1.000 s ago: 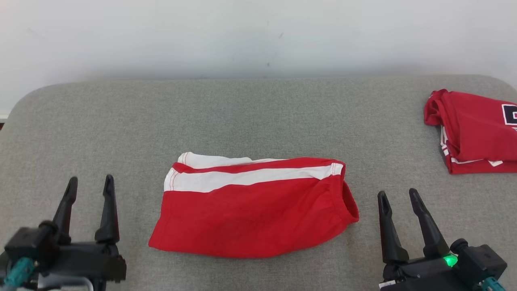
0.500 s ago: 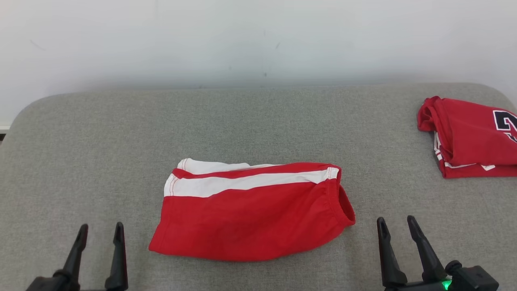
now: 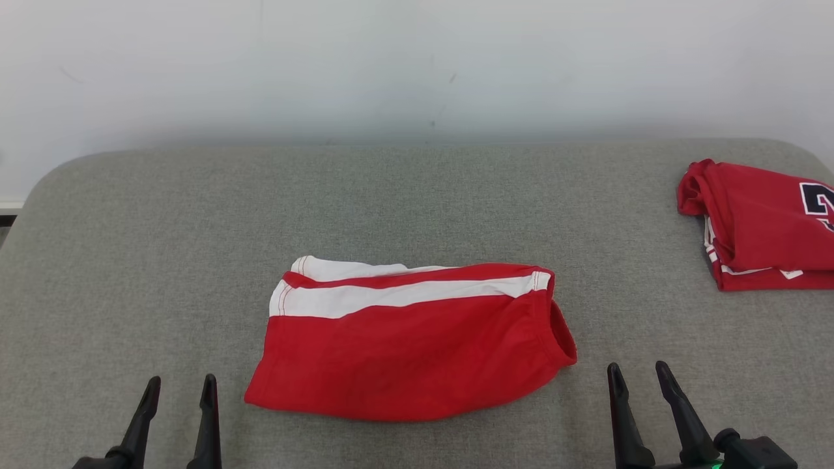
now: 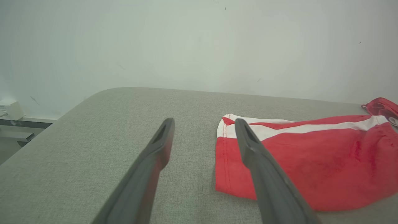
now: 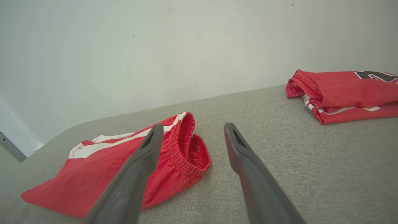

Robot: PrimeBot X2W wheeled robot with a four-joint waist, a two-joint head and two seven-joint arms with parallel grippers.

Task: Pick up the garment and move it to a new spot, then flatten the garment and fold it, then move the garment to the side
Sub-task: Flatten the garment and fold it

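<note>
Both spread and empty: left gripper (image 3: pixel 182 379) and right gripper (image 3: pixel 637 366) flank the shorts (image 3: pixel 410 352), pointing far.

Left jaws and right jaws wide apart, empty, long dark fingers (image 3: pixel 208 423) straight ahead.

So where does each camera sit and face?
Head view: on the head, facing forward and down at the red shorts on the grey table; left gripper, right gripper at the bottom corners.
Left wrist view: on that wrist, along its open gripper toward the shorts' hem.
Right wrist view: on that wrist, along its open gripper toward the waistband and folded jersey.
All three share the shorts.
</note>
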